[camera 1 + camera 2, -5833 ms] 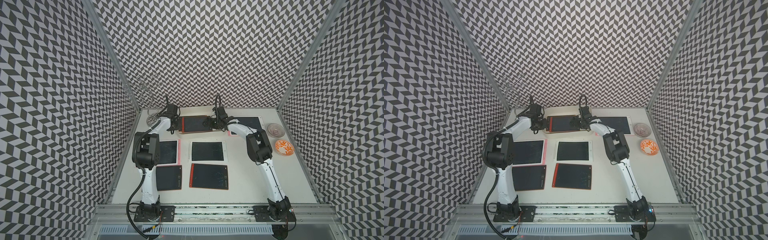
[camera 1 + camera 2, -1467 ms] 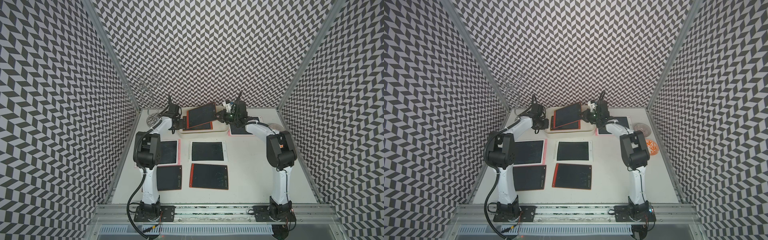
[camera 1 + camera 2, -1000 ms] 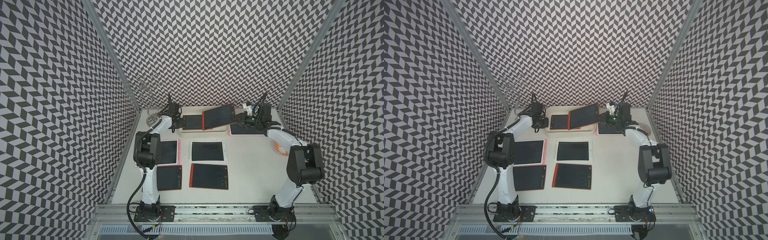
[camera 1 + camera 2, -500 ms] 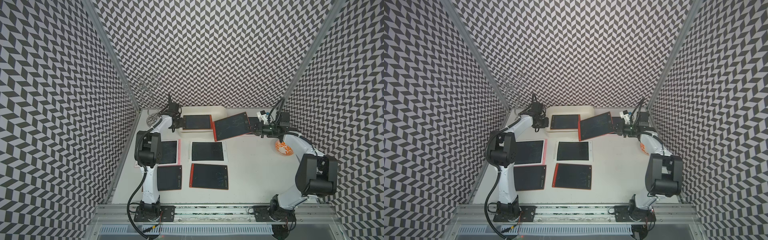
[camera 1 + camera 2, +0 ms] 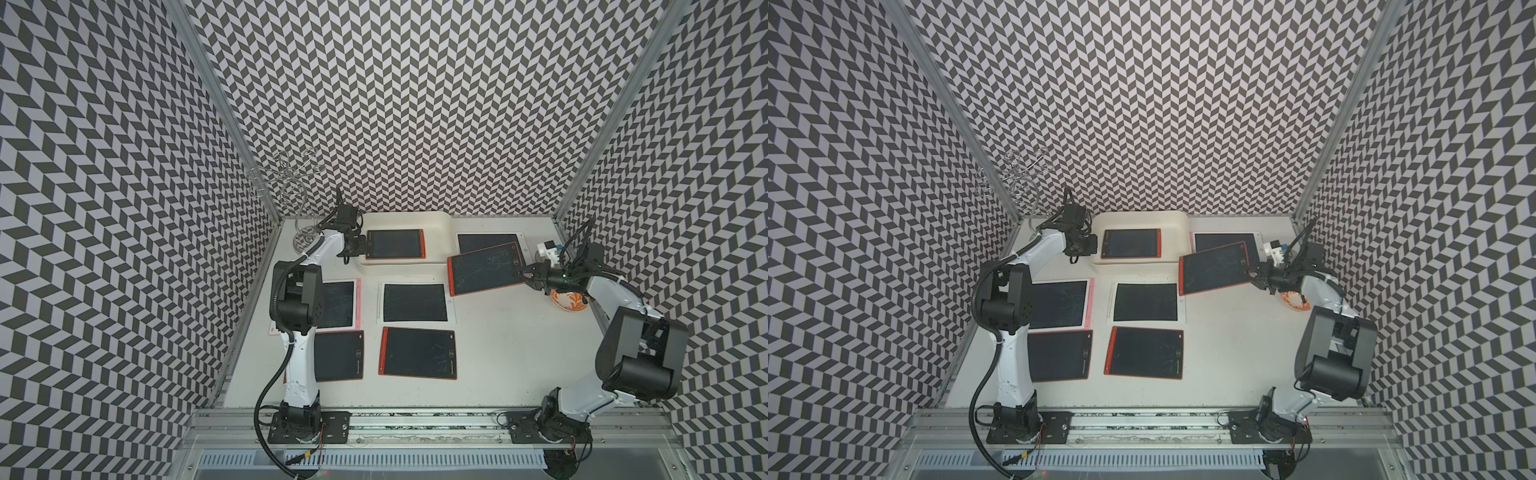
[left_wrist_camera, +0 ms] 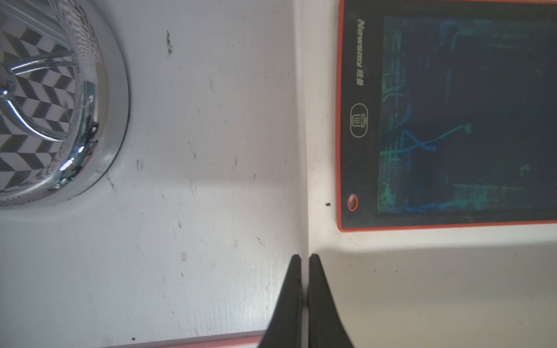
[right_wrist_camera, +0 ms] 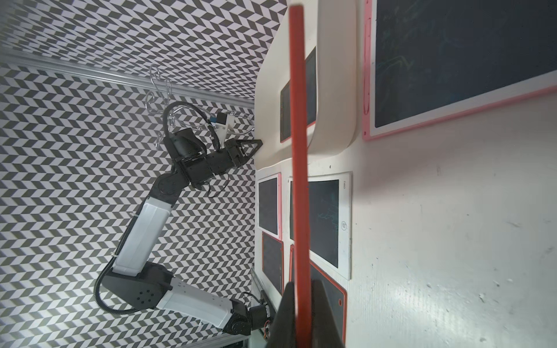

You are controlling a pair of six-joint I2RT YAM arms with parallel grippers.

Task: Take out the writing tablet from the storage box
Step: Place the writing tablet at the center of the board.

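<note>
**Right gripper (image 5: 524,274) clamped on writing tablet (image 5: 484,270), tablet out of storage box (image 5: 446,226)**

We see the right jaws pinching the red-framed tablet by its right short edge (in the right wrist view the red rim runs edge-on between the fingers (image 7: 286,316)). Tablet hangs tilted over the table (image 5: 519,353), just right of the box, its left edge close to the box's right end. It overlaps a pink-and-white framed tablet (image 5: 486,242) lying flat behind it.

We see the left gripper (image 6: 305,256) pressed together on the box's left end wall, one finger outside and one inside. A second red-framed tablet (image 5: 395,244) lies flat inside the box.

We count four more tablets (image 5: 413,302) flat on the table in two rows, nearer the arm bases. An orange-patterned bowl (image 5: 569,302) sits partly hidden under the right arm.
</note>
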